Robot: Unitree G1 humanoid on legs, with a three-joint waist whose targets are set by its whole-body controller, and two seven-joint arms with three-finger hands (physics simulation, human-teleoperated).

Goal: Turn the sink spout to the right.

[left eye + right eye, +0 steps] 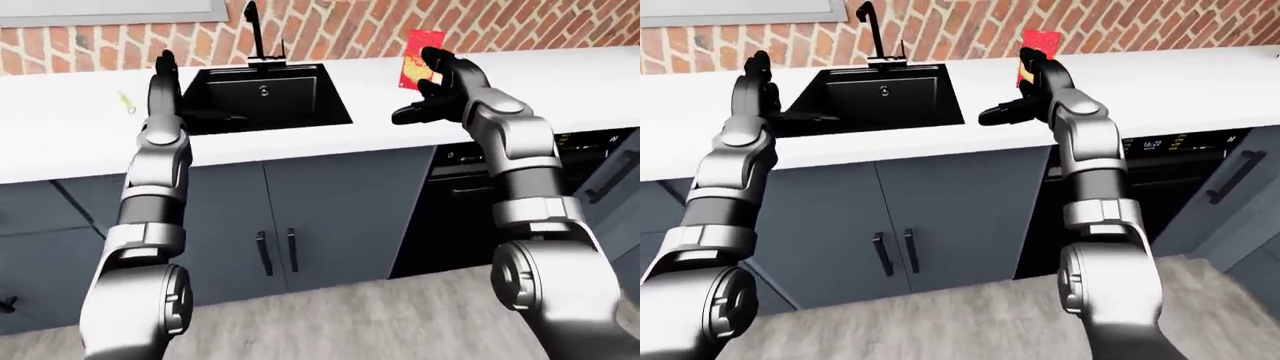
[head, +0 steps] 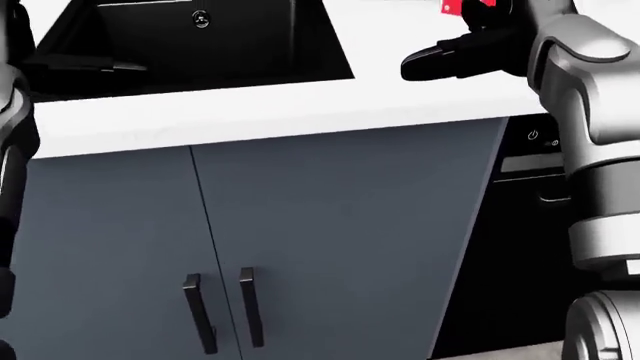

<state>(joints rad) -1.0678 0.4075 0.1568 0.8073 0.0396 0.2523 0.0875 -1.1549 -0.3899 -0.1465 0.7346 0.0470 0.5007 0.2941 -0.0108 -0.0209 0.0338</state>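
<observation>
A black sink (image 1: 262,96) is set into the white counter (image 1: 340,131), and a thin black spout (image 1: 252,22) rises at its top edge against the brick wall, its arch pointing left in the eye views. My left hand (image 1: 163,82) is raised over the counter at the basin's left rim, fingers stretched open, holding nothing. To the right of the basin my right hand (image 1: 432,90) hovers open above the counter, well short of the spout. The head view shows my right hand but only the lower part (image 2: 200,45) of the basin.
A red box (image 1: 417,61) stands on the counter just behind my right hand. A small yellow-green item (image 1: 125,102) lies at the counter's left. Grey cabinet doors with black handles (image 1: 275,251) sit below the sink, a dark dishwasher (image 1: 470,195) to their right.
</observation>
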